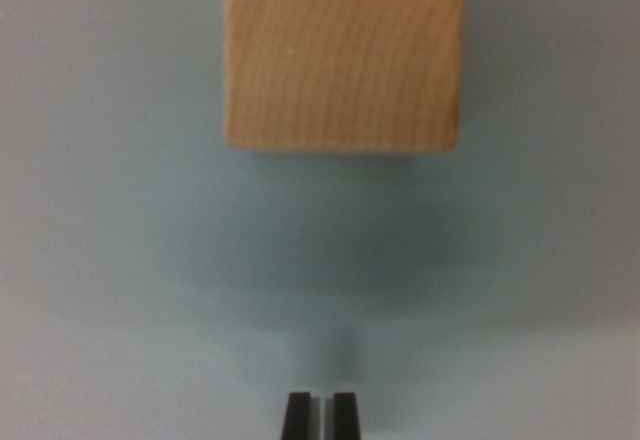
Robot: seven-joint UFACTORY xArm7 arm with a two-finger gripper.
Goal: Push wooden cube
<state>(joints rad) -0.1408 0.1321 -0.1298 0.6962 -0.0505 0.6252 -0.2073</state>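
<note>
Biggest thing here is the pale blue-grey table, bare apart from one item. The wooden cube sits on it at the top middle of the wrist view, its top cut off by the edge. Way down at the bottom, the hand shows two dark fingertips nearly together, a thin sliver between them, holding nothing. Makes sense for a push: closed tips make one blunt nose, lined up roughly with the cube but apart from it.

Wooden cube top beyond frame
</note>
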